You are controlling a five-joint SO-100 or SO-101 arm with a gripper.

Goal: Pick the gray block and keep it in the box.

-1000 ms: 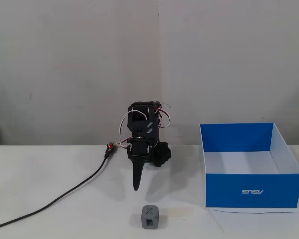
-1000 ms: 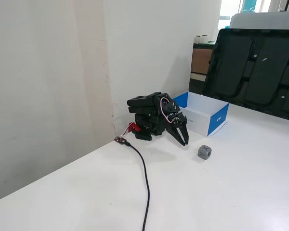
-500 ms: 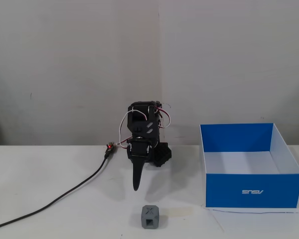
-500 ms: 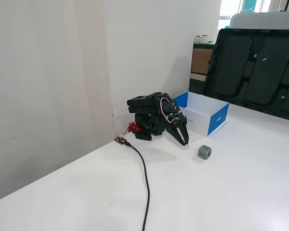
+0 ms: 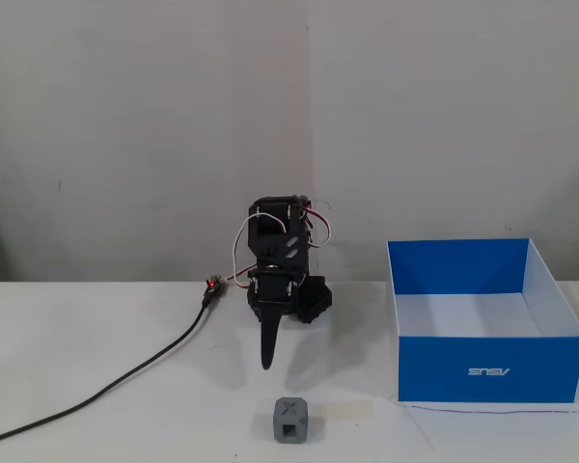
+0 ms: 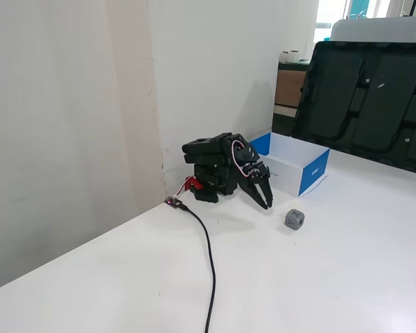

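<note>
The gray block (image 5: 290,421) was seen resting on the white table (image 5: 96,424), near the front edge in a fixed view, with a dark X mark on its top and a square recess on the face turned to the camera. It lay apart from everything else: the box (image 5: 487,368) stood to its right, well clear of it, and the gripper (image 5: 265,363) hung behind it without contact. In the other fixed view the block (image 6: 295,220) was found between the gripper tip (image 6: 267,205) and the camera side of the table, with the box (image 6: 312,170) farther back against the wall.

The box was open at the top, blue outside with a small white logo on its front wall, white and blue inside; nothing could be made out within it.

The arm (image 5: 280,260) was folded low at the base of the wall, its pincer pointed down toward the table. The 2 fingers were seen brought together to a single narrow point, with nothing clamped between them.

A black cable (image 5: 125,381) was laid across the table from a small connector with a red light (image 5: 212,285) beside the arm's base.
</note>
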